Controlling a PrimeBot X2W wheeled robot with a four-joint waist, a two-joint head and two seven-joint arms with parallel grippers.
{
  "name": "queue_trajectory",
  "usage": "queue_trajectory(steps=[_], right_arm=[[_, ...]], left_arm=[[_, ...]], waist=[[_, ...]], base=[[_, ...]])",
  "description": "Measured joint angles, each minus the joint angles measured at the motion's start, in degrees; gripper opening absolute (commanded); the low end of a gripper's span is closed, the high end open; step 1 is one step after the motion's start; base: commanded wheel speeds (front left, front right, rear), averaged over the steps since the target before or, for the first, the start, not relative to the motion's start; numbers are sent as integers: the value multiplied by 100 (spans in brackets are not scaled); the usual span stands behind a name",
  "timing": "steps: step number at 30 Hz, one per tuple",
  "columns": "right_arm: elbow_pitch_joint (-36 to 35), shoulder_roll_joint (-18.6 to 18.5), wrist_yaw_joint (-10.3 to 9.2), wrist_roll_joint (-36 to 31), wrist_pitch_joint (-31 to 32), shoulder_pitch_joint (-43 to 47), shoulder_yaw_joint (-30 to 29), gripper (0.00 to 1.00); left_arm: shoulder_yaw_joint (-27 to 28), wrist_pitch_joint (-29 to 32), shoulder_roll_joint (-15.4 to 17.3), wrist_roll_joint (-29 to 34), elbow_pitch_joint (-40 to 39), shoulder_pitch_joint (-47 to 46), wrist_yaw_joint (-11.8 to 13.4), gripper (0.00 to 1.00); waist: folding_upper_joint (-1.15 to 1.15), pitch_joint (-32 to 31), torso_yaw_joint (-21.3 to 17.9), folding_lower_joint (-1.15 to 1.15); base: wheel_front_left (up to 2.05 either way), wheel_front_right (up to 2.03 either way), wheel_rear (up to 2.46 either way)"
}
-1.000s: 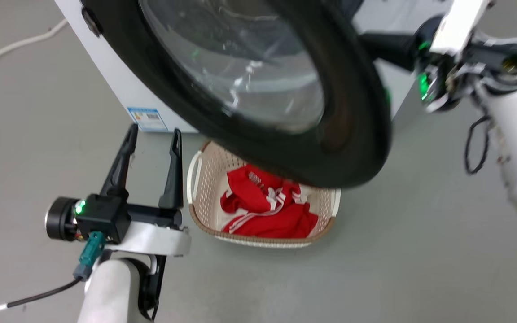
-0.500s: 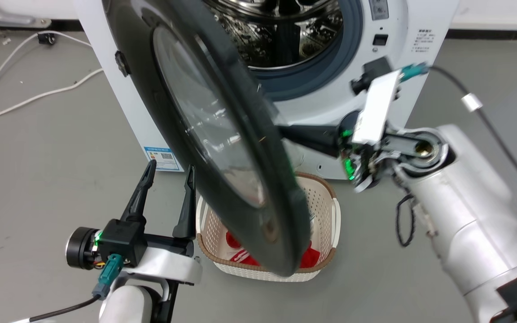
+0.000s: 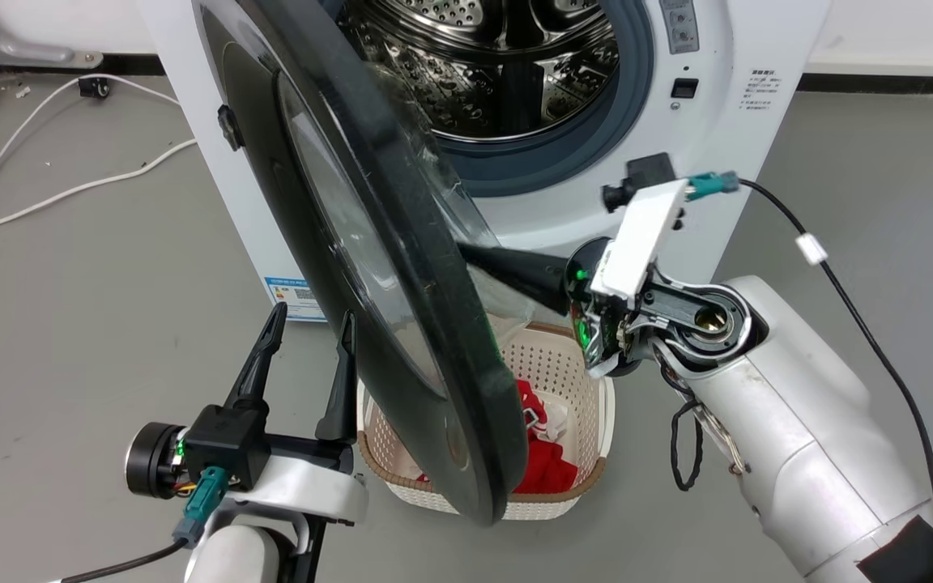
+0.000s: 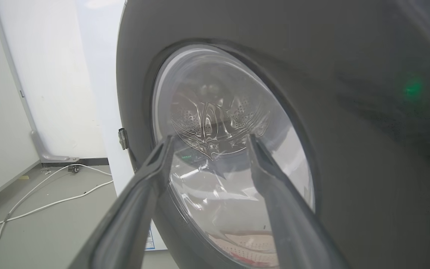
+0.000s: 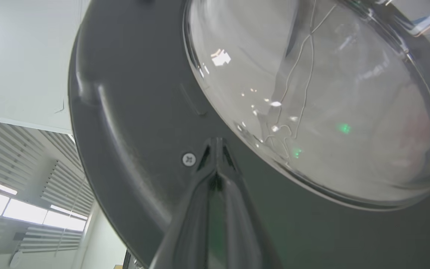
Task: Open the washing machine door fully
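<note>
- Has the washing machine door (image 3: 369, 267) about half open: hinged at the left side of the washing machine (image 3: 726, 97), standing out in front of it, with the steel drum (image 3: 483, 73) uncovered. Judged well short of fully open.
- Sets the right gripper (image 5: 217, 149) in front of the machine with fingers pressed together and nothing between them. Puts the tips at the door's inner face, just beside a screw (image 5: 189, 159) and below the glass bowl (image 5: 312, 93).
- Parks the left gripper (image 3: 313, 316) in front of the machine's left corner, fingers apart and empty, on the door's outer side, near it but not touching.
- Risks a slip: pushes rather than grips, so could skid across the glossy plastic onto the glass bowl or off the rim, stalling the door part-way.
- Risks a collision: places the left gripper in the arc that the door must sweep towards the machine's left side, so calls for clearing that arm first.
- Risks a snag on the cream laundry basket (image 3: 592, 380) holding a red garment (image 3: 543, 465), on the floor just in front of the machine under the door's lower edge. Cannot tell the clearance.
- Risks straining the hinge by pushing past its stop.
</note>
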Motion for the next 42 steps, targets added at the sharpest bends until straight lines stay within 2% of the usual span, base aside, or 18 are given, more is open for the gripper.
queue_trajectory(steps=[8,10,11,12,19,23,26,28,29,30,33,35,37,40,42], right_arm=[[-186,-1,0,287,-1805,431,-799,0],[-370,-46,0,397,-2101,681,-1028,44],[-478,-91,0,399,-2294,822,-1143,87],[-604,-157,0,397,-2447,972,-1229,100],[-1731,-402,0,252,-3732,2344,-1779,100],[-2260,-543,0,-121,-4559,3113,-1963,100],[-2437,-723,0,-715,-5013,3580,-2019,100],[-2441,-850,0,-1491,-5116,3812,-2049,100],[-2409,-943,0,-2112,-5132,3889,-2114,100],[-2417,-920,0,-2746,-5138,3950,-2463,100],[-2822,-474,0,-4379,-5152,4173,-3405,100],[-3195,-137,0,-5319,-5150,4383,-3755,100],[-3594,-59,0,-6277,-5152,4519,-3992,100],[-4153,-23,0,-7325,-5152,4668,-4119,100],[-4399,-3,1,-7661,-5152,4764,-4058,100]], left_arm=[[67,0,-1,-1,19,119,35,100],[90,0,-1,0,30,170,38,100],[102,0,-1,1,37,191,40,100],[115,0,0,3,40,211,40,100],[153,0,0,53,69,367,37,100],[203,0,-1,62,100,427,31,100],[249,0,-1,66,114,451,30,100],[277,0,-1,68,116,456,30,100],[293,0,0,68,114,456,30,100],[302,0,0,68,113,459,30,100],[312,0,-3,68,100,467,30,100],[322,0,-3,68,91,468,31,100],[332,0,-1,68,90,468,31,100],[341,0,-3,68,89,467,31,100],[352,0,-2,68,90,465,32,100]], waist=[[0,-164,-86,0],[0,-219,-101,0],[0,-250,-106,0],[0,-279,-114,0],[0,-454,-179,0],[0,-518,-227,0],[0,-538,-248,0],[0,-534,-258,0],[0,-529,-262,0],[0,-523,-267,0],[0,-520,-266,0],[0,-514,-259,0],[0,-507,-257,0],[0,-490,-258,0],[0,-480,-262,0]], base=[[0,0,0],[0,0,0],[0,0,0],[0,0,0],[0,0,0],[0,0,0],[0,0,0],[0,0,0],[0,0,0],[0,0,0],[0,0,0],[0,0,0],[0,0,0],[0,0,0],[0,0,0]])
